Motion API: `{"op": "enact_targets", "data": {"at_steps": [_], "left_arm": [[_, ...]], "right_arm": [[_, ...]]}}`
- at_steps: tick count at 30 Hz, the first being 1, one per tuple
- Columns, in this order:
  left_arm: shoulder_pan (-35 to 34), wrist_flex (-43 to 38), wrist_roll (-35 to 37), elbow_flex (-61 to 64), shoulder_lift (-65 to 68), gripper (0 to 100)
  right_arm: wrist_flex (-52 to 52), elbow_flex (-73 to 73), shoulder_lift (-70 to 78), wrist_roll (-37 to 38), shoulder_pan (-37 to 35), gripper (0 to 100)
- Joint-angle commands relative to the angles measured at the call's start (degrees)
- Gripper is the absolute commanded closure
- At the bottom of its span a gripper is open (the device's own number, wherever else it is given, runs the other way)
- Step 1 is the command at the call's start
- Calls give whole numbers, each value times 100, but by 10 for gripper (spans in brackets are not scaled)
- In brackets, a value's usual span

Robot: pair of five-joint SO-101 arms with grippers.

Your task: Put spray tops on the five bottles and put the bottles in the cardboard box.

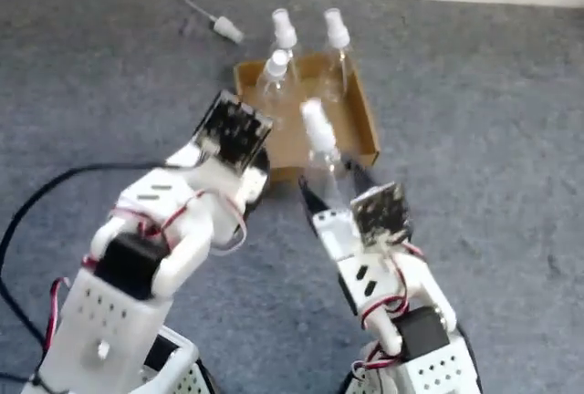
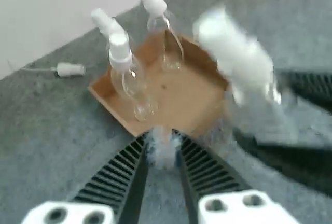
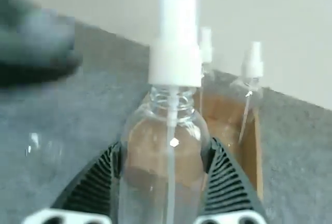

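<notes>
My right gripper (image 1: 330, 180) (image 3: 165, 151) is shut on a clear bottle (image 1: 321, 143) (image 3: 166, 146) with a white spray top. It holds the bottle upright just in front of the cardboard box (image 1: 370, 129) (image 3: 254, 146). Three capped bottles (image 1: 276, 75) (image 1: 285, 29) (image 1: 338, 38) stand in the box's far half. My left gripper (image 1: 260, 184) (image 2: 163, 141) hovers at the box's near left corner. Its fingers sit close together with a small, blurred whitish thing between them, which I cannot identify. The held bottle's top (image 2: 233, 53) appears blurred in the left wrist view.
A loose spray top (image 1: 225, 28) (image 2: 70, 69) with its tube lies on the grey carpet beyond the box's far left corner. A faint clear glint (image 3: 36, 149) lies on the carpet beside the held bottle. Open carpet surrounds the box on both sides.
</notes>
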Motion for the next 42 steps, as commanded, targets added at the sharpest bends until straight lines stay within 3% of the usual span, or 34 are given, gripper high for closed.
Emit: {"op": "enact_targets", "data": {"at_steps": [1, 6, 10, 15, 23, 27, 34, 42], "left_arm": [[92, -62, -70, 1086, -1051, 870], [119, -642, -53, 2062, -1798, 850], [66, -993, -35, 2299, -1736, 849], [-409, -1424, 369, 2334, -1464, 848], [-716, -2057, 369, 2325, -549, 848], [-690, -2040, 369, 2255, -497, 848], [-268, -1204, 396, 2273, -1473, 804], [-303, -1152, 747, 2264, -1455, 761]], "right_arm": [[-321, -1165, 1130, -264, 154, 995], [-303, -2501, 3002, -756, 101, 995], [-224, -3222, 3899, -835, -374, 995], [277, -3556, 4084, -835, -954, 995], [734, -3609, 3705, -844, -1033, 995], [708, -3609, 3679, -835, -1007, 995], [409, -4101, 3996, -835, -998, 995], [444, -4620, 4576, -1073, -1024, 995]]}}
